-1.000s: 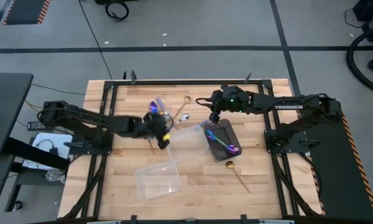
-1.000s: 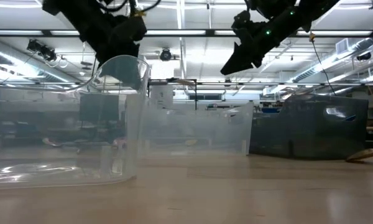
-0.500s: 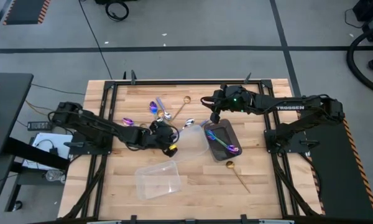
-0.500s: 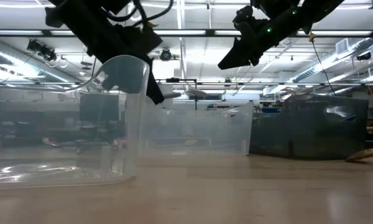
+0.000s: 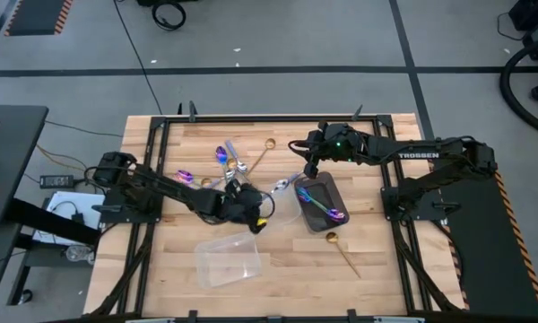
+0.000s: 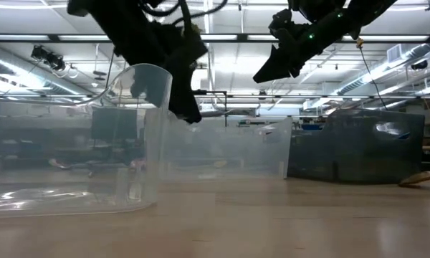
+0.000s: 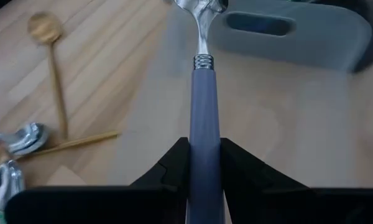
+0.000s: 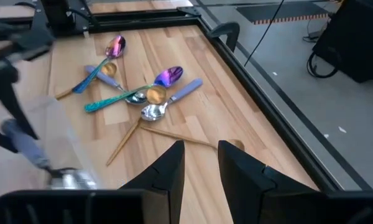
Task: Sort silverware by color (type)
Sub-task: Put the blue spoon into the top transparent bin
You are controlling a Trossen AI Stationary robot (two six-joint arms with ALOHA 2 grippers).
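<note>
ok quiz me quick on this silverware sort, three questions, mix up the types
1. True or false: the left arm's jaws are clamped on the lavender-handled spoon.
2. What lies in the dark tray? A) a gold spoon B) iridescent utensils C) nothing
3. Fill in: the gold spoon nearest the tray lies ____ it (inside/outside).

Key: 1 true. 2 B. 3 outside, on the bare wood.
</note>
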